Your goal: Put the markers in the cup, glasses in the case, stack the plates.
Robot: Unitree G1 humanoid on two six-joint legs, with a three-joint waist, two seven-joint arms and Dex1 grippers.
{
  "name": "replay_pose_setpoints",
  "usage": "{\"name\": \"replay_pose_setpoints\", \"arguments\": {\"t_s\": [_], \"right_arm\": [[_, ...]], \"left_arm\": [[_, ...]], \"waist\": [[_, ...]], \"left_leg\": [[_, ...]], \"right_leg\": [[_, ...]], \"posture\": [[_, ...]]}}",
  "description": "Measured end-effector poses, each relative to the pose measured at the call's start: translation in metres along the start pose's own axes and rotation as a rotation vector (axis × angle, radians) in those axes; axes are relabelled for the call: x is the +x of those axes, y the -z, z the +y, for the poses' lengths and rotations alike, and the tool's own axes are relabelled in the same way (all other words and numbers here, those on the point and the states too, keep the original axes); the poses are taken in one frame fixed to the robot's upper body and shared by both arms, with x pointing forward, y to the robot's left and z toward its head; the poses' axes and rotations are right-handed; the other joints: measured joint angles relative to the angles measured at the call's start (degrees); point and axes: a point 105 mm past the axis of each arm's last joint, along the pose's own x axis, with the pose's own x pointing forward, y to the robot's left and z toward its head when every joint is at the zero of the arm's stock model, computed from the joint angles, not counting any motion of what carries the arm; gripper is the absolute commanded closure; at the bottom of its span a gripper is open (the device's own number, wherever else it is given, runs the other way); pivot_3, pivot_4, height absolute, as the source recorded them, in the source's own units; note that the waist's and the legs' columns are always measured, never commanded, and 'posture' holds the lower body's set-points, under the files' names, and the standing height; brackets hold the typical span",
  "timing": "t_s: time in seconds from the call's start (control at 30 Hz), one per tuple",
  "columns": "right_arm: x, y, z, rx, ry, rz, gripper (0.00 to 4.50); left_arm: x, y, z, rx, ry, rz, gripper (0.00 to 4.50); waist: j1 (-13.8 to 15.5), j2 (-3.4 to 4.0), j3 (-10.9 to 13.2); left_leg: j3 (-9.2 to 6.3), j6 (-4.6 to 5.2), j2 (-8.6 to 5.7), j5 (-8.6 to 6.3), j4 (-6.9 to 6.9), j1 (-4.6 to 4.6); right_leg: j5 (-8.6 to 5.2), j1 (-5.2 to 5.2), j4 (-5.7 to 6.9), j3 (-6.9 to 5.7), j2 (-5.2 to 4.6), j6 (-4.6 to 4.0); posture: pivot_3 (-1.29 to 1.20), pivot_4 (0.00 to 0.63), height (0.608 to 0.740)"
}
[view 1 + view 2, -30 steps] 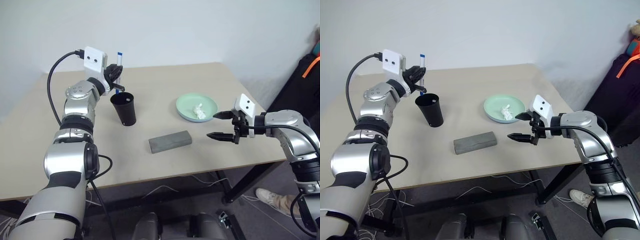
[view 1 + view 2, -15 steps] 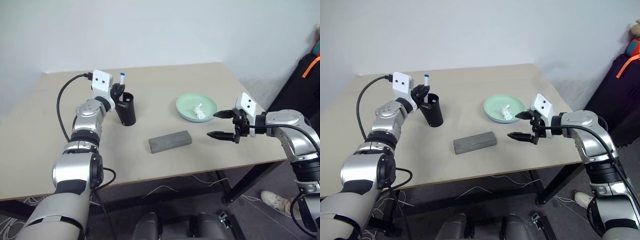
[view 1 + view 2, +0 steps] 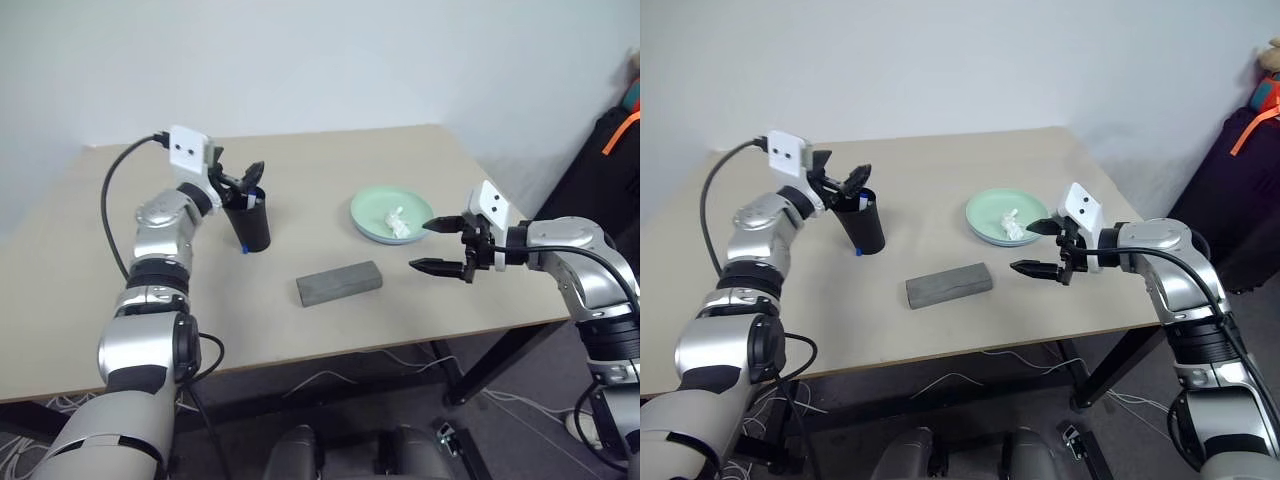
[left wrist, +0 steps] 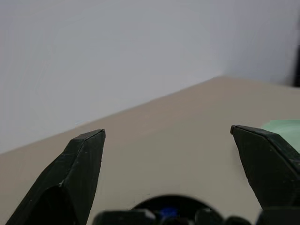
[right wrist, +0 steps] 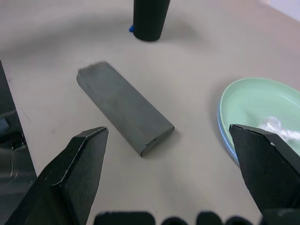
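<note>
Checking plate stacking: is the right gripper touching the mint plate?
Apart. In the right eye view the open right gripper hangs beside the mint plate, bare table between its lower finger and the rim.

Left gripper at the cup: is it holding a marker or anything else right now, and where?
Nothing is held. The left gripper has its jaws apart just above the rim of the black cup, with no marker between them.
</note>
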Motion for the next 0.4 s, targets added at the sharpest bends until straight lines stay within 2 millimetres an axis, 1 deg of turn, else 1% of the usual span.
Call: {"name": "replay_pose_setpoints", "arguments": {"t_s": [0.07, 0.1, 0.17, 0.23, 0.4], "right_arm": [[0.003, -0.007, -0.002, -0.006, 0.005, -0.02, 0.0], [0.005, -0.008, -0.003, -0.001, 0.008, -0.027, 0.0], [0.008, -0.009, -0.004, 0.014, 0.009, -0.036, 0.0], [0.013, -0.011, -0.004, 0.032, 0.006, -0.052, 0.0], [0.03, -0.022, 0.001, 0.06, -0.02, -0.095, 0.0]], "left_arm": [[-0.019, -0.015, 0.008, 0.029, 0.036, -0.011, 0.04], [-0.032, -0.019, 0.013, 0.052, 0.038, -0.003, 0.04], [-0.054, -0.018, 0.019, 0.068, 0.036, 0.035, 0.04], [-0.075, -0.005, 0.016, 0.061, 0.049, 0.096, 0.04], [-0.13, 0.051, 0.001, -0.024, 0.027, 0.278, 0.04]], "waist": [[-0.54, 0.01, -0.01], [-0.81, 0.02, -0.01], [-1.13, 0.03, -0.02], [-1.23, 0.04, -0.02], [-1.11, 0.02, -0.03]], "left_leg": [[0.0, -0.01, 0.03, 0.0, -0.09, 0.04], [0.02, -0.01, 0.02, 0.0, -0.15, 0.07], [0.02, -0.03, 0.02, 0.02, -0.17, 0.1], [0.03, -0.04, 0.02, 0.02, -0.16, 0.14], [0.04, -0.07, 0.12, 0.03, -0.2, 0.15]], "right_leg": [[0.0, -0.01, 0.0, 0.01, 0.02, -0.01], [0.0, -0.02, -0.01, 0.02, 0.03, -0.01], [0.0, -0.01, 0.0, 0.02, 0.02, -0.01], [0.0, 0.03, 0.01, 0.03, 0.01, -0.01], [0.09, -0.12, -0.03, -0.03, -0.01, -0.15]], "posture": [[0.0, 0.0, 0.74], [0.0, 0.0, 0.74], [0.0, 0.0, 0.74], [0.0, 0.0, 0.74], [0.0, 0.0, 0.74]]}}
